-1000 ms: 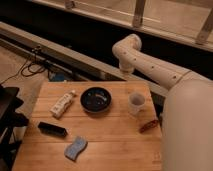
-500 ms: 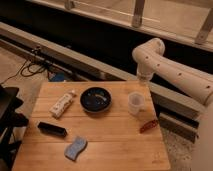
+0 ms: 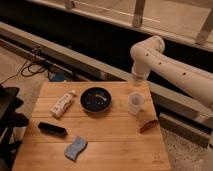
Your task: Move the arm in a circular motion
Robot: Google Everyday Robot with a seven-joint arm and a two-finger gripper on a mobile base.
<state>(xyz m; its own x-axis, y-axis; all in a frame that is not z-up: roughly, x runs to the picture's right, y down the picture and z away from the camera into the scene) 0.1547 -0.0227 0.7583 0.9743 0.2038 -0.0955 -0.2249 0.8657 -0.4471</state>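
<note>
The cream-white arm (image 3: 175,72) reaches in from the right edge as a thick tube with small dark dots. It bends at a bulbous joint (image 3: 148,51) above the table's far right corner. From there a short segment drops to a tapering beige tip, the gripper (image 3: 136,80). The gripper hangs just behind and above a clear plastic cup (image 3: 136,103), apart from it and holding nothing that shows.
On the wooden table (image 3: 110,145) lie a black bowl (image 3: 96,99), a white bottle (image 3: 62,104), a black bar (image 3: 52,129), a blue sponge (image 3: 75,148) and a reddish-brown object (image 3: 148,125). A dark ledge and railing run behind. A black chair (image 3: 7,117) stands at the left.
The arm has swung right and back: its thick lower segment no longer covers the table's right side, and the joint has shifted right. The things on the table have not moved.
</note>
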